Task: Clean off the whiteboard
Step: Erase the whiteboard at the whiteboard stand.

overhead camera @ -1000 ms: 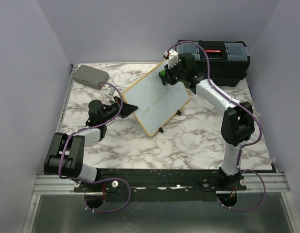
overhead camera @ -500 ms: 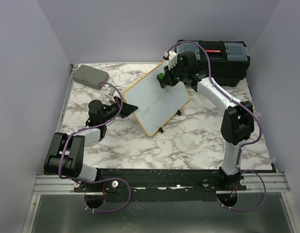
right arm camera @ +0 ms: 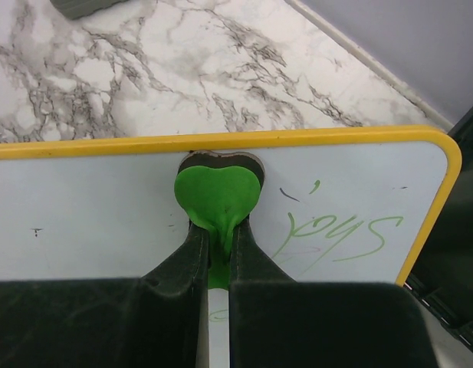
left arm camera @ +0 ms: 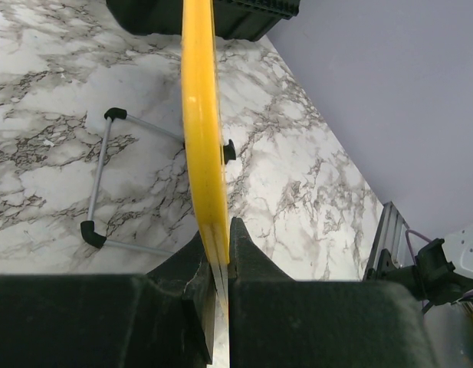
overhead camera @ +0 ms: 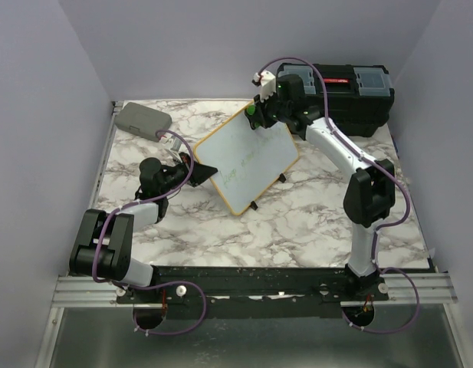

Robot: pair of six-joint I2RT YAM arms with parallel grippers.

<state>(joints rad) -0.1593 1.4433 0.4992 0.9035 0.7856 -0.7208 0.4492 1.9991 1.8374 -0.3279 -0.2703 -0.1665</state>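
The whiteboard (overhead camera: 247, 165), white with a yellow frame, stands tilted on the marble table. My left gripper (overhead camera: 196, 170) is shut on its left edge; the left wrist view shows the yellow frame (left arm camera: 202, 115) edge-on, clamped between the fingers of that gripper (left arm camera: 219, 234). My right gripper (overhead camera: 255, 115) is shut on a green heart-shaped eraser (right arm camera: 218, 193), which is pressed to the board (right arm camera: 106, 222) right below its far frame edge. Faint green handwriting (right arm camera: 336, 230) lies to the right of the eraser, and more shows lower on the board (overhead camera: 240, 170).
A black toolbox (overhead camera: 347, 88) sits at the far right, close behind the right arm. A flat grey case (overhead camera: 142, 119) lies at the far left corner. The board's wire stand (left arm camera: 98, 180) with black feet rests on the table behind it.
My right gripper has slid the green eraser up the board to its far edge. The left gripper and the board have not moved.
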